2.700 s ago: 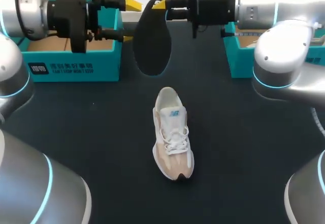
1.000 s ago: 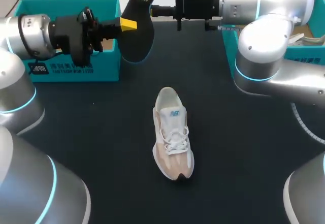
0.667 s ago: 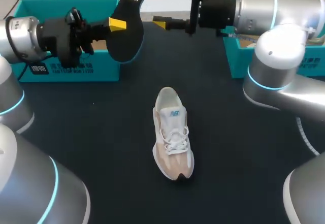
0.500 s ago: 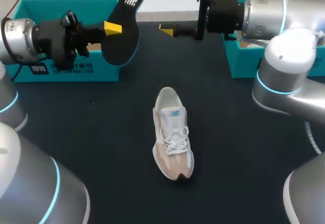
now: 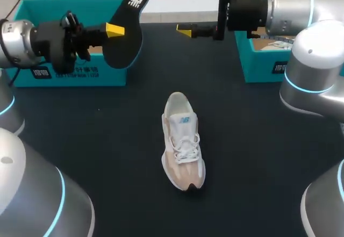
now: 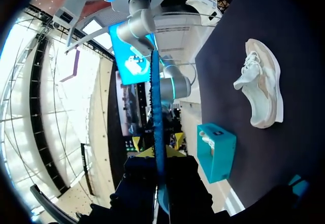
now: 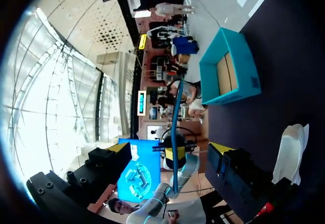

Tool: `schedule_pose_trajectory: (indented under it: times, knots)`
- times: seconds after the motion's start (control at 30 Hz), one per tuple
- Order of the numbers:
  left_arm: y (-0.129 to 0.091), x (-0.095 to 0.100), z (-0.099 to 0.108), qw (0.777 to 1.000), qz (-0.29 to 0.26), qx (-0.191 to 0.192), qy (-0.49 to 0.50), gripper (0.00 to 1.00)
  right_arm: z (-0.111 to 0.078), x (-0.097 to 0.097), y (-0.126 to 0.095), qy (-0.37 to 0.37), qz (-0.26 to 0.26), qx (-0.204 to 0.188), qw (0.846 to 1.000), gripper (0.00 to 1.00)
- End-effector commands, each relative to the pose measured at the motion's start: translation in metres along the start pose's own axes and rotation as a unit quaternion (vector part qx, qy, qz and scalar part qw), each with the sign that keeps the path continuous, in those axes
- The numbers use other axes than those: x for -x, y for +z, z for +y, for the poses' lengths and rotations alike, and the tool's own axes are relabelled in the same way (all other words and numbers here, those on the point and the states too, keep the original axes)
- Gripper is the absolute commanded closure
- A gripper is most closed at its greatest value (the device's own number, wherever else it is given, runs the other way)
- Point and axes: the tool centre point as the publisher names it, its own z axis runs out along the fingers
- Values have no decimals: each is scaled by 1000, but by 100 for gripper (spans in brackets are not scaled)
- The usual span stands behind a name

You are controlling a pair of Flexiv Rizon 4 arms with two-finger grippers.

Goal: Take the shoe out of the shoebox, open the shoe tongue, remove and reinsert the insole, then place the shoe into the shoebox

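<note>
A white and beige shoe lies on the dark table, toe toward me. Above the back of the table my left gripper is shut on the black insole, which hangs clear of the shoe. My right gripper stands wide open just right of the insole, touching nothing. In the left wrist view the insole shows edge-on between my left gripper's fingers, with the shoe off to the side. In the right wrist view the insole stands apart, ahead of my open right gripper.
A teal shoebox sits at the back left under my left arm, and is also seen as the box. A second teal box sits at the back right, seen too as the box.
My right gripper let go of the insole, opened wide and drew back to the right. My left arm carried the insole leftward. The shoe has not moved.
</note>
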Motion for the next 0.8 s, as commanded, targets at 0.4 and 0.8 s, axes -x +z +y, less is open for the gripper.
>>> schedule_pose_trajectory:
  times: [0.4, 0.8]
  knots:
    - [6, 6, -2, 1000, -3, -16, -1, 100, 10, 21, -51, -85, -23, -58, 994, 0]
    - [15, 6, -2, 999, 25, -31, 11, 100, 2, 24, -68, -73, -51, -40, 995, 0]
